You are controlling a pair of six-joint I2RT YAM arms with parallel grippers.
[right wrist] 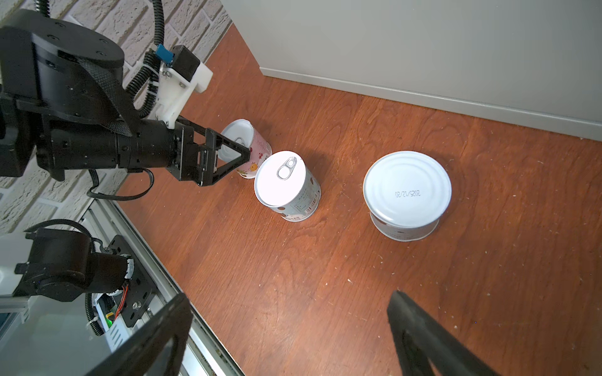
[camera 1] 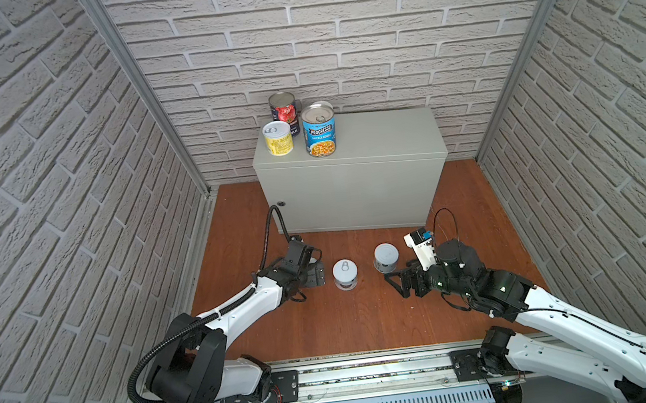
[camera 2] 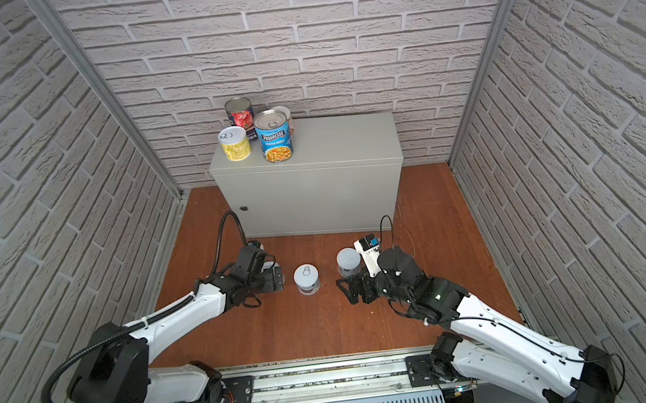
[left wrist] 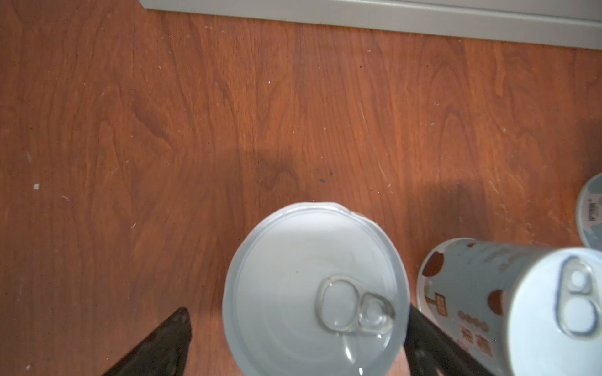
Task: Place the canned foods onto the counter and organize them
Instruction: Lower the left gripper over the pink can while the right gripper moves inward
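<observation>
My left gripper [left wrist: 296,312], spread wide, straddles the pink-labelled can [right wrist: 260,151]. Right gripper [camera 1: 394,287] gapes empty, white can [camera 1: 386,254] at its twelve o'clock.

four cans [camera 1: 319,132] on the counter [camera 1: 384,136], at its left end, three cans [right wrist: 286,185] on the floor [camera 1: 361,323] before it

Counter [camera 1: 370,155]: plain light grey.
Floor [camera 1: 349,325]: reddish-brown wood grain.
Walls [camera 1: 332,21]: off-white brick pattern.
Soup can [camera 1: 319,134], upper centre: blue label, white lettering, orange-yellow picture.
Tomato can [camera 1: 285,116]: dark label, red tomatoes.
Yellow can [camera 1: 279,143]: yellow label, white top.
Dotted can [left wrist: 472,286], lower right: white top, pale label, brown dots.
Pink can [right wrist: 260,151]: pale pink, small fruit print.
Arms [camera 1: 250,303]: white and black.
</observation>
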